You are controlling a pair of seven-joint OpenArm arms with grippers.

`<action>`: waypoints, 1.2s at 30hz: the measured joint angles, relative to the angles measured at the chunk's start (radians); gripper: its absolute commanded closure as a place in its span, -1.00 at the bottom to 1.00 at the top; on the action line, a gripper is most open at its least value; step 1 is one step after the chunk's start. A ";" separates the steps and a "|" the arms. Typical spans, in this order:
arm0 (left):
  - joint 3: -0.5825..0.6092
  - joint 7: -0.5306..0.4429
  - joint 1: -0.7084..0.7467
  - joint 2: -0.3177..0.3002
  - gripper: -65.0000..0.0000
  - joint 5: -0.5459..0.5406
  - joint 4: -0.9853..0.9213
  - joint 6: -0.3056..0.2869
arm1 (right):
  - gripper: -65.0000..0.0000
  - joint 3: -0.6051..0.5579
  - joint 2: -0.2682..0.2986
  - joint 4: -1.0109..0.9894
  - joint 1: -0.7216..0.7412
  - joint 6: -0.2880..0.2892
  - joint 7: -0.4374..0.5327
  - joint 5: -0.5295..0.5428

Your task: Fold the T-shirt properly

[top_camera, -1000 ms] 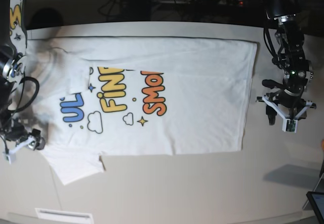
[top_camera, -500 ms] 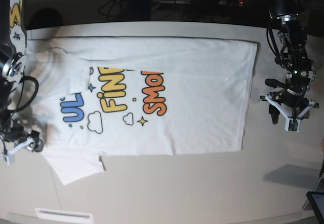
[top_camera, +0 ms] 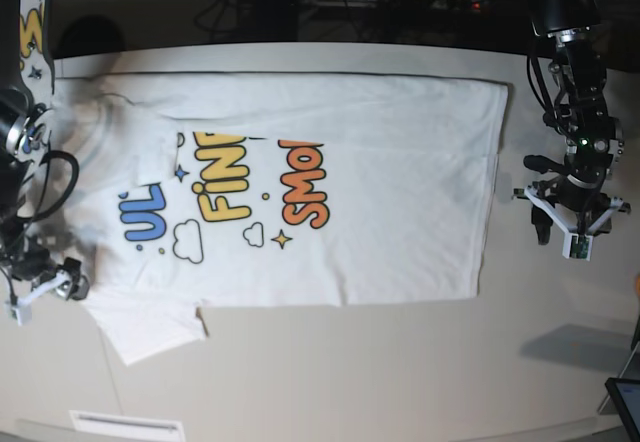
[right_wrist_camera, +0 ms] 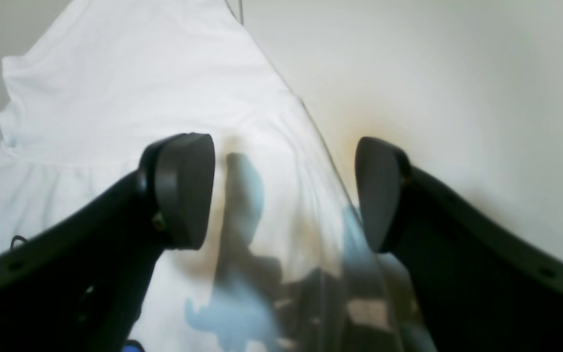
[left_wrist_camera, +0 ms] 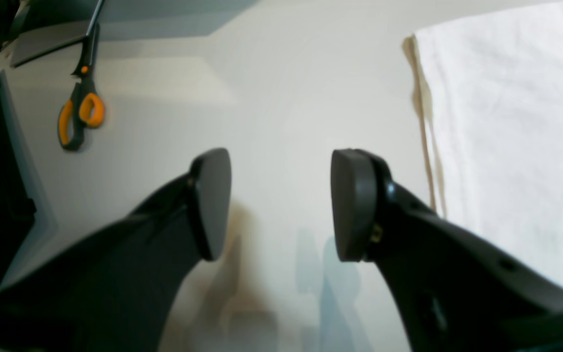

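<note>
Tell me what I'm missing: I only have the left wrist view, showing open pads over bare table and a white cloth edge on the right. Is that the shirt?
Observer: Yes. The base view shows the T-shirt lying flat, print up, and that edge is its hem.
Operator: Where is the other tool?
Observer: The right tool sits at the opposite end, by the lower sleeve.
Operator: Is it holding cloth?
Observer: No. In the right wrist view its pads stand apart, with the shirt's edge below the gap.
Operator: Any fold made yet?
Observer: The upper sleeve lies folded over the chest, covering part of the print.
</note>
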 measured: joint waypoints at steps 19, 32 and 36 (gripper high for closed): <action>0.000 0.000 0.001 -0.022 0.04 0.000 0.000 0.000 | -0.33 -0.003 0.027 -0.029 0.004 0.000 -0.008 0.000; 0.000 0.000 0.005 -0.020 0.04 -0.001 0.001 0.000 | -0.34 -0.003 0.046 -0.022 0.003 -0.003 -0.007 0.000; 0.000 0.004 0.031 -0.023 0.04 0.003 0.014 0.000 | -0.34 -0.003 0.043 -0.028 0.003 -0.003 -0.007 0.000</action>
